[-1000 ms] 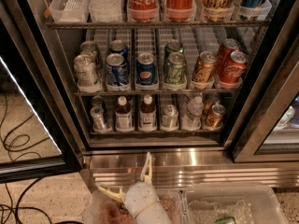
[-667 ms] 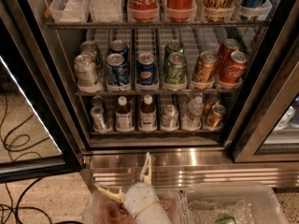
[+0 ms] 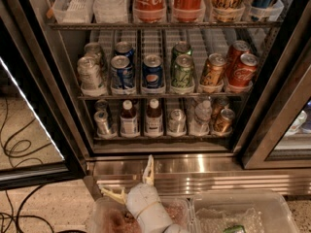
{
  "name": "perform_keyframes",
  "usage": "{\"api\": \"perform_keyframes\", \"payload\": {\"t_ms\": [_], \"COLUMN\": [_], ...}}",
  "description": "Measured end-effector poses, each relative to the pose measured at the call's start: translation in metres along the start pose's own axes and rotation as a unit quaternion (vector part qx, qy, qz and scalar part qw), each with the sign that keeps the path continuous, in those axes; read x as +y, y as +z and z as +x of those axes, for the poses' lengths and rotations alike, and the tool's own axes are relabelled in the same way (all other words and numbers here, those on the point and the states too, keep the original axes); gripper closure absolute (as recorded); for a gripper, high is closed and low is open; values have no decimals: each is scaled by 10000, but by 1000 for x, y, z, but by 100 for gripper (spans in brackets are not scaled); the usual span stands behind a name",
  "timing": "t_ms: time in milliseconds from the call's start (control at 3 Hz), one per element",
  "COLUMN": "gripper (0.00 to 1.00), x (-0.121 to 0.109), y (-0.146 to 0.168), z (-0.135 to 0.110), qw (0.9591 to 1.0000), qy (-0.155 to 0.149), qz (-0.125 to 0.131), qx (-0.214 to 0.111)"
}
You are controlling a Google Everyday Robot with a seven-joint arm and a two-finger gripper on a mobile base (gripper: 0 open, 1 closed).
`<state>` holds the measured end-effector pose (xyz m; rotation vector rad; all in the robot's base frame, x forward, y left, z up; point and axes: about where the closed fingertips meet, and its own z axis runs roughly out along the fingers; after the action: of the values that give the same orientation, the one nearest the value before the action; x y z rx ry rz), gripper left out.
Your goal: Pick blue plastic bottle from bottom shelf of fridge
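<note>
The fridge (image 3: 204, 166) is open, and its bottom shelf (image 3: 165, 138) carries a row of cans and bottles. The blue plastic bottle (image 3: 128, 121) stands upright there, in the second lane from the left, just left of a similar brown bottle (image 3: 154, 119). The gripper (image 3: 130, 182) hangs near, in front of the steel base, so the bottle lies farther in and almost straight ahead. Its jaws are spread wide, holding and touching nothing.

Hand (image 3: 124, 171) at bottom centre — white wrist, two splayed cream fingers, tan band.
</note>
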<state>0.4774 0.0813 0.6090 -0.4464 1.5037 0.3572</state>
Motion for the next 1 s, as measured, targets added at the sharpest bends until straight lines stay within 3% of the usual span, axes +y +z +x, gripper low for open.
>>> {"api": "perform_keyframes", "payload": {"t_ms": [667, 1000], "gripper": [0, 0], "x": [-23, -34], "y": [25, 55], "z": [11, -7], "qw": [9990, 9970], "qy": [-162, -383], "qz": [411, 591], "qx": [30, -309]}}
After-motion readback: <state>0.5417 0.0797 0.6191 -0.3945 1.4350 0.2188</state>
